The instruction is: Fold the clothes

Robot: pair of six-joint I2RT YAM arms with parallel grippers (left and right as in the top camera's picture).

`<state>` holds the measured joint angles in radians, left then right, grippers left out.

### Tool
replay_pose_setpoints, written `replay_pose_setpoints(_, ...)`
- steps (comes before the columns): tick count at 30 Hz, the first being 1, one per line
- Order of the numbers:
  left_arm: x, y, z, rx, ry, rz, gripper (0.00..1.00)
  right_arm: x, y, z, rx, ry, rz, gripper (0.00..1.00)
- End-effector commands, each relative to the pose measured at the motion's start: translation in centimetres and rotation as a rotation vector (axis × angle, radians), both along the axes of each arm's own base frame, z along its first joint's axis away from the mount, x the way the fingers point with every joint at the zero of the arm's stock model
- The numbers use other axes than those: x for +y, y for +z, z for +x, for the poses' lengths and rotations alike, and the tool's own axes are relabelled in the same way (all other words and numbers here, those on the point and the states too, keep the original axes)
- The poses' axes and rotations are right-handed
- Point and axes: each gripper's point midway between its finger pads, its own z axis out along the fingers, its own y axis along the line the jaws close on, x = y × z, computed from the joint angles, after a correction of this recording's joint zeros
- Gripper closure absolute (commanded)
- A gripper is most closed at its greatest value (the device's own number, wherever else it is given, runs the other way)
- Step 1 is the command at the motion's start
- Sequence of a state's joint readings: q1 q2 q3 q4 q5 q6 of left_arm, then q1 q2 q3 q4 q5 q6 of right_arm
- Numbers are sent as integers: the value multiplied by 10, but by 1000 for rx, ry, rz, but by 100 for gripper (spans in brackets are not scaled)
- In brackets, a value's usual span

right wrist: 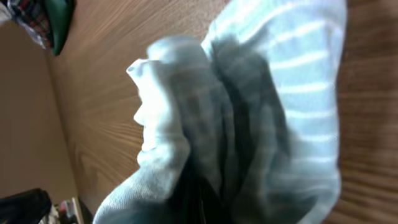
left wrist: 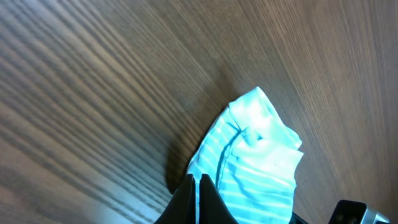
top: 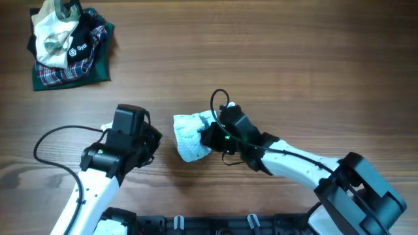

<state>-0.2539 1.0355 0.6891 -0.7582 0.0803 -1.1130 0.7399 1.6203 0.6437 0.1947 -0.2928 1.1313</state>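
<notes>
The clothes (top: 191, 136) are one small pale blue-and-white garment, bunched up on the wooden table just left of centre. My right gripper (top: 209, 136) is shut on the garment's right edge. In the right wrist view the cloth (right wrist: 261, 112) fills the middle of the frame and folds over the dark fingers (right wrist: 202, 208), which are mostly hidden. My left gripper (top: 155, 140) sits a little left of the garment, shut with nothing in it. In the left wrist view its black fingertips (left wrist: 198, 186) are pressed together, and the garment (left wrist: 255, 162) lies just beyond them.
A pile of other clothing (top: 68, 42) lies at the far left corner, with a dark green-and-red plaid cloth, a black garment with a white logo and a cream piece. Black cables trail from both arms near the front edge.
</notes>
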Motion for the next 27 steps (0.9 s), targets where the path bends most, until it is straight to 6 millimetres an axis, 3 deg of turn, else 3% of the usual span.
replay_pose_setpoints(1, 6, 3, -6, 0, 17, -3, 96, -14, -9, 13, 2, -108, -58, 96)
replay_pose_setpoints(7, -1, 3, -10, 18, -5, -35, 96, -62, -20, 34, -34, -92, -169, 96)
replay_pose_setpoints(9, -1, 1, -11, 26, -7, -37, 96, -73, -13, 45, -91, -17, -168, 96)
replay_pose_setpoints(12, 6, 0, -9, 19, 13, -5, 96, -64, 20, 52, -204, 161, -67, 96)
replay_pose_setpoints(19, 22, 5, -2, -8, 82, -5, 96, -21, 87, 19, -360, 489, 252, 96)
replay_pose_setpoints(22, 25, 6, -1, -13, 94, -6, 96, -17, 84, 11, -377, 537, 246, 96)
replay_pose_setpoints(27, 41, 20, 3, -78, 157, -13, 96, -1, 60, 3, -361, 548, 152, 96)
